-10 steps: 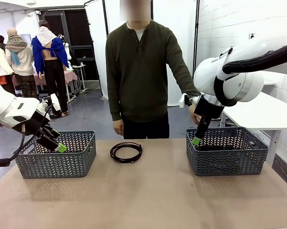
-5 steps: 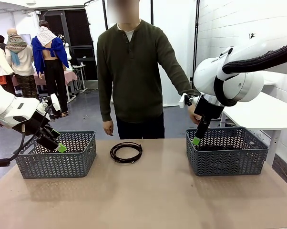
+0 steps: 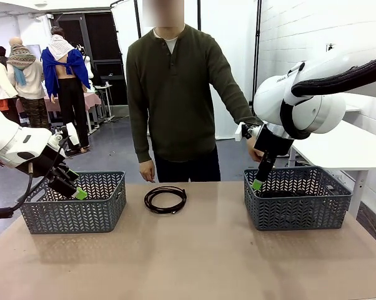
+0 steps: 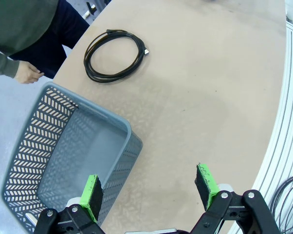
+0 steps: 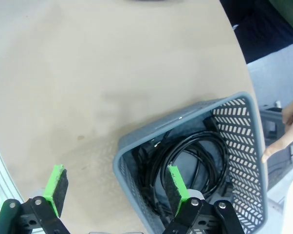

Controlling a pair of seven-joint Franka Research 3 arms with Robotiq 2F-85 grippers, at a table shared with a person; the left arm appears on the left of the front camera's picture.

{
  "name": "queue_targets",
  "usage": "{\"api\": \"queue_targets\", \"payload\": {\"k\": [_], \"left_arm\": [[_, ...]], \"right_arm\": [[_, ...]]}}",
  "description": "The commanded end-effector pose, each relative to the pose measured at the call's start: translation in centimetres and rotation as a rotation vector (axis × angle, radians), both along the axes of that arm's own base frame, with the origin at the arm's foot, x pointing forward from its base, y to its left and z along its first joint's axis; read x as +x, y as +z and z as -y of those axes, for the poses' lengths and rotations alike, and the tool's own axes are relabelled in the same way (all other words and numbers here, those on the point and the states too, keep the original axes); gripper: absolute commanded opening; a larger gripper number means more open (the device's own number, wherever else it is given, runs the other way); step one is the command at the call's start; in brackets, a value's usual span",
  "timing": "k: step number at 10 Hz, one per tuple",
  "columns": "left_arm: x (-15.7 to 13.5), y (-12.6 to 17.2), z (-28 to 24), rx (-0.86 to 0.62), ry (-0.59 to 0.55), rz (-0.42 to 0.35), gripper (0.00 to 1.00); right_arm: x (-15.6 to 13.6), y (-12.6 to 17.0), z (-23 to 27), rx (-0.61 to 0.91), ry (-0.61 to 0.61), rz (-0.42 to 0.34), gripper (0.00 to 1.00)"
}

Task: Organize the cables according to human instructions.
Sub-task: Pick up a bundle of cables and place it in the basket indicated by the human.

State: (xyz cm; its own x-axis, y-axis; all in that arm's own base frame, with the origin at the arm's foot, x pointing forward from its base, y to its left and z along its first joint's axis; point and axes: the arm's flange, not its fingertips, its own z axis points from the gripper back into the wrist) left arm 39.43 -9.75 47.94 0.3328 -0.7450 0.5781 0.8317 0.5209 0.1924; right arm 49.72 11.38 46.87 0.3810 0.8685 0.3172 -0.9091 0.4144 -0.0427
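One black cable (image 3: 165, 199) lies coiled on the table between the two baskets, and the left wrist view shows the same cable (image 4: 115, 48) beyond the left basket (image 4: 39, 146), which is empty. More coiled cables (image 5: 195, 161) lie inside the right basket (image 5: 244, 146). My left gripper (image 3: 75, 190) hangs open over the near rim of the left basket (image 3: 75, 212); in its own view the left gripper (image 4: 149, 185) holds nothing. My right gripper (image 3: 258, 183) is open at the right basket's left rim, and its wrist view shows the right gripper (image 5: 116, 187) empty. The human (image 3: 175, 94) stands at the far side, one hand (image 5: 285, 131) by the right basket.
The right basket (image 3: 297, 199) stands at the table's right, the left one at the table's left. Bare tabletop (image 3: 188, 256) spreads across the middle and front. The human's other hand (image 4: 27, 73) hangs near the far edge, beside the left basket.
The human has shifted a little to the picture's left and the lowered hand has moved with the body. Both arms and the coiled cable on the table have stayed still.
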Motion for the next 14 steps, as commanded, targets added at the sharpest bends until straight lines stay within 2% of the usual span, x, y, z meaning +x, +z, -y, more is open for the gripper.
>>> {"api": "queue_targets", "payload": {"k": [1,2,5,7,10,14], "left_arm": [[-0.2,-0.3,-0.2,-0.012,0.0,-0.006,1.0],[-0.2,-0.3,-0.2,-0.012,0.0,-0.006,1.0],[-0.2,-0.3,-0.2,-0.012,0.0,-0.006,1.0],[-0.2,-0.3,-0.2,-0.012,0.0,-0.006,1.0],[-0.2,-0.3,-0.2,-0.012,0.0,-0.006,1.0],[-0.2,-0.3,-0.2,-0.012,0.0,-0.006,1.0]], "right_arm": [[0.0,0.1,0.0,-0.001,-0.004,0.004,1.0],[0.0,0.0,0.0,0.0,0.0,0.0,1.0],[0.9,2.4,-4.7,-0.01,-0.105,-0.057,1.0],[2.2,3.0,-8.3,-0.012,-0.224,-0.16,1.0],[5.4,3.2,-13.8,-0.018,-0.398,-0.238,1.0],[7.4,0.8,-18.4,0.012,-0.548,-0.214,1.0]]}}
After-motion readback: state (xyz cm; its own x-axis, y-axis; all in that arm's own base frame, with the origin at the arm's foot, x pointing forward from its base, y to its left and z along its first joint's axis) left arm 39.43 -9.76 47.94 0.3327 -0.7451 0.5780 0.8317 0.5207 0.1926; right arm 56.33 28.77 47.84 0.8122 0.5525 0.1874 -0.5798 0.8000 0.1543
